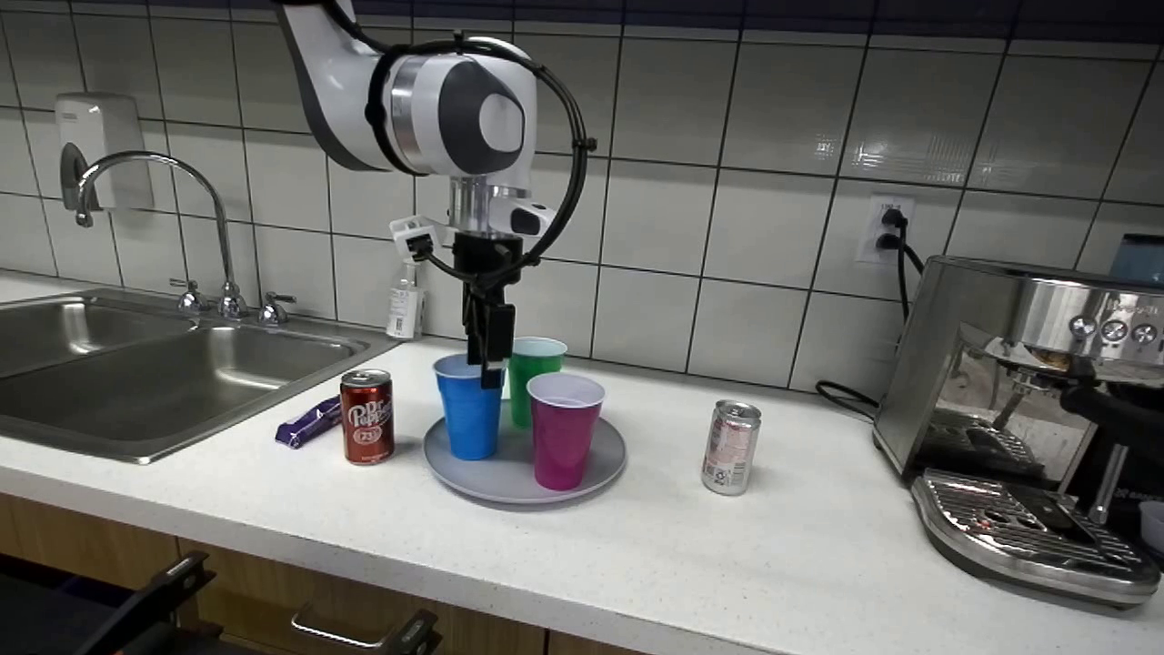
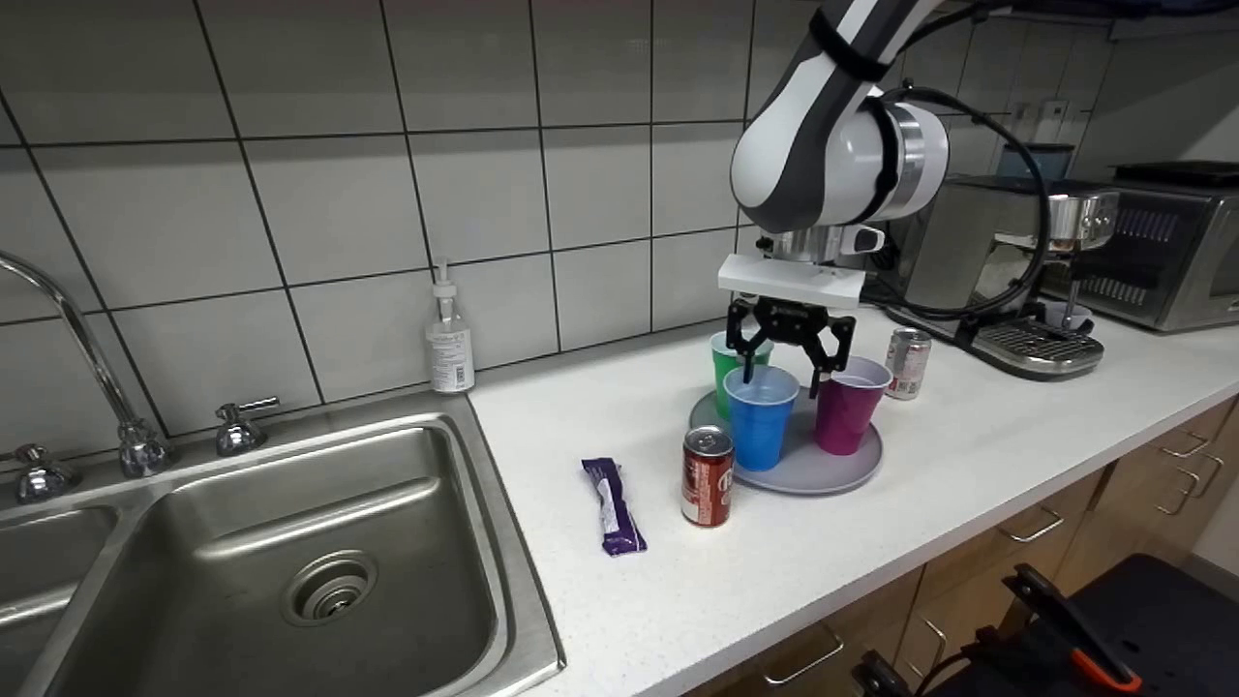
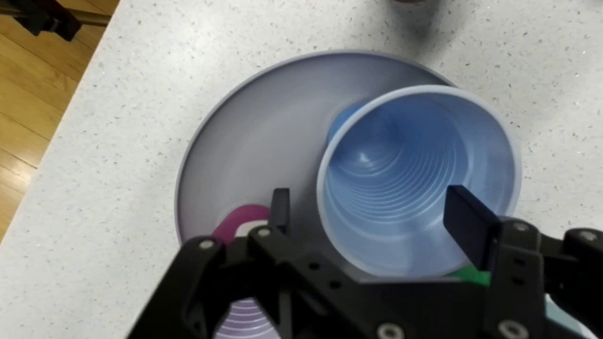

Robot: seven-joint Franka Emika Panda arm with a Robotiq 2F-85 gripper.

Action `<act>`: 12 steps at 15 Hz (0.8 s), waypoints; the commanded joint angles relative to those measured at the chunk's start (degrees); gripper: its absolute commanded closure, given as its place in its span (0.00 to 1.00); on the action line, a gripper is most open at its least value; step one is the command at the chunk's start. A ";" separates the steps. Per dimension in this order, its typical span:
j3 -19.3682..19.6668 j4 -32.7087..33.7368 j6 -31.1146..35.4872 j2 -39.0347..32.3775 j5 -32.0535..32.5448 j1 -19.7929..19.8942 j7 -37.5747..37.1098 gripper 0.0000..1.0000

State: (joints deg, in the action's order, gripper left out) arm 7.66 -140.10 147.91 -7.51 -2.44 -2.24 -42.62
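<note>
The black fingers point(image 3: 471, 223) are spread wide across the lower part of the wrist view. The finger on the right overlaps the mouth of a tall blue plastic cup point(image 3: 400, 174), while the one on the left hangs just outside its pale rim. I cannot tell whether either of them touches the cup. The cup lies right of centre in the wrist view, mouth toward the camera; in both exterior views it stands upright.

Under it is a round grey plate point(image 1: 514, 466), just below the centre of the frame in an exterior view. Two more cups stand upright on that plate: a magenta plastic cup point(image 1: 562, 441) at its front right, and behind it a green plastic cup point(image 1: 536, 362), partly hidden. The white and grey robot arm point(image 1: 455, 118) comes down from the top of the frame.

A red Dr Pepper can point(image 1: 367, 420) stands to the left of the plate in an exterior view, and a silver printed can point(image 1: 731, 448) well to the right. A long purple packet point(image 2: 614, 508) lies near the red can, at lower centre of the frame in an exterior view.

All this is on a speckled white countertop point(image 1: 691, 555). A stainless steel double sink point(image 2: 223, 571) fills the lower left of the frame in an exterior view, with a clear pump bottle point(image 2: 451, 358) behind its far corner. A steel espresso machine point(image 1: 918, 364) occupies the right edge of the frame in an exterior view.
</note>
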 commanded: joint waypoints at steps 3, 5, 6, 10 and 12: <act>-1.23 -0.55 -3.54 5.53 1.47 0.91 0.78 0.00; -1.84 -0.83 -4.09 7.05 0.99 1.06 2.04 0.00; -2.14 -0.89 -4.46 7.62 0.82 1.10 2.57 0.00; -3.44 -0.92 -6.47 9.29 1.49 1.13 5.37 0.00; -4.04 -0.94 -7.04 9.93 1.75 1.11 6.92 0.00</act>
State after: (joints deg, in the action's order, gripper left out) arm 5.22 -140.15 143.22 -0.32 -1.95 -2.25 -38.32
